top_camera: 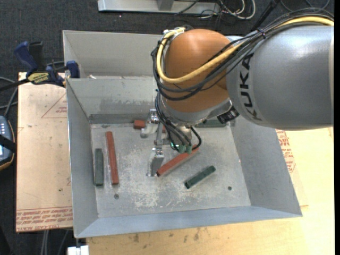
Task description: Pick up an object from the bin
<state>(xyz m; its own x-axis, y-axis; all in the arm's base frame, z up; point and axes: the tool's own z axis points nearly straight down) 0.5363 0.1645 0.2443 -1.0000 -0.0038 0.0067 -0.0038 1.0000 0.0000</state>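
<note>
The grey arm (pixel 287 73) comes in over the right edge of the bin (pixel 175 198) and bends down at a rounded orange cover (pixel 194 62). Yellow and black cables (pixel 244 40) loop across the cover. Beneath it the gripper (pixel 157 163) points down, low over the middle of the bin's floor.

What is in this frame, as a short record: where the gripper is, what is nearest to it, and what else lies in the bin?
bin: grey metal bin, a few loose things on its floor
gripper: low over the bin's middle
nearest thing: slanted red-brown stick, its lower end at the gripper
held: cannot tell
right of it: short dark green stick, lying apart
left side: long red-brown stick and dark grey stick, lying side by side
back: small red-brown block near the rear wall
</note>
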